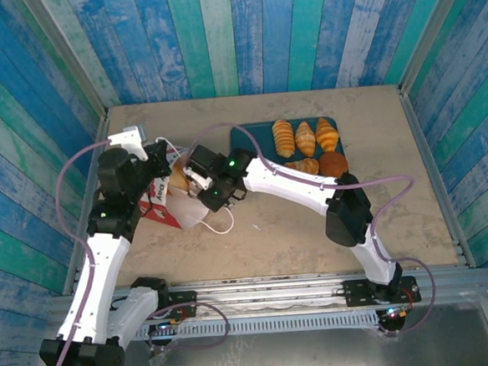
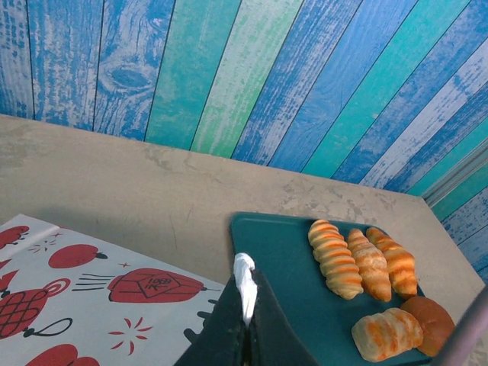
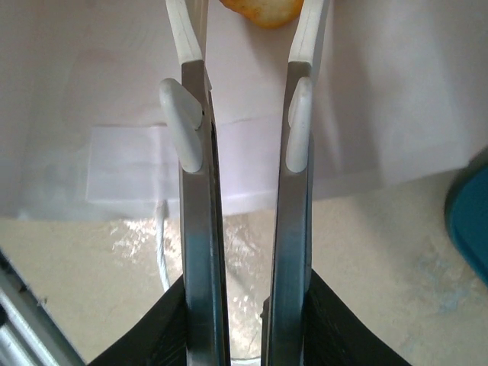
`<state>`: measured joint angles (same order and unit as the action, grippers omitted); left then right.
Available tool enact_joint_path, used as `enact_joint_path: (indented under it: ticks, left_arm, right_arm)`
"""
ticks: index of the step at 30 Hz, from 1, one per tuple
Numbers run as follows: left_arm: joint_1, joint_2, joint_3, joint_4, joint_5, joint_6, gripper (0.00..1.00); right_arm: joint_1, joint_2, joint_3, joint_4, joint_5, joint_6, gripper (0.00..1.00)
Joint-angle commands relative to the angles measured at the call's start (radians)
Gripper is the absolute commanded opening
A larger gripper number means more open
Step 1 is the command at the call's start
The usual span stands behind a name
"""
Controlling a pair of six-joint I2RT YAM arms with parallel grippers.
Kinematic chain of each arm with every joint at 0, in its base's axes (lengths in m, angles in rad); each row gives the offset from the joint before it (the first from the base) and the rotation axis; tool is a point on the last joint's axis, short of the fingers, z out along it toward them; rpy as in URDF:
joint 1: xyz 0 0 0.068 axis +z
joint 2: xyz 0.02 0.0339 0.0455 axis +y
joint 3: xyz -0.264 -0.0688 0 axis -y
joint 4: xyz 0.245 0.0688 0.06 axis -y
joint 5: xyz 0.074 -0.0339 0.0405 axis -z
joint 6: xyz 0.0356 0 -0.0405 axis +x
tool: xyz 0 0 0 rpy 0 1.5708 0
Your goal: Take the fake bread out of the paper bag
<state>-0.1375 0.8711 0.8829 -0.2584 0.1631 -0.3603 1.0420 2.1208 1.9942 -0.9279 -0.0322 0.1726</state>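
Mid-left of the top view, the left claw is clamped shut on a white bit at the top of the bag. The right claw, set narrow, is opening around one bread piece at the bag's mouth. Farther back, five pieces already lie on the tray. At least this one is left.

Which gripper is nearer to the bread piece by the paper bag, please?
Right. The right gripper has fingers flanking that bread piece; the left gripper is shut on something white by the paper bag.
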Motion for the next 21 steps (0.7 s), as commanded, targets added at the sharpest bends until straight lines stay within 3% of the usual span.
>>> enact_joint_path:
  ticks: [1,9,14,19,21]
  left_arm:
    - [-0.001,0.009,-0.026,0.044,0.03,-0.011,0.0]
    - [-0.001,0.026,-0.039,0.052,0.096,-0.001,0.0]
    - [-0.001,0.03,-0.052,0.06,0.122,-0.017,0.0]
    - [0.0,0.022,-0.045,0.052,0.134,-0.008,0.0]
    - [0.0,0.022,-0.044,0.041,0.135,-0.007,0.0]
  right_arm:
    - [-0.008,-0.091,-0.009,-0.071,-0.07,0.001,0.34]
    - [-0.012,-0.121,-0.057,-0.191,-0.059,-0.012,0.35]
    - [-0.011,-0.089,-0.036,-0.247,0.032,-0.019,0.37]
    - [-0.008,-0.079,-0.014,-0.222,-0.009,-0.091,0.4]
    - [-0.007,-0.076,-0.007,-0.216,0.03,-0.127,0.41]
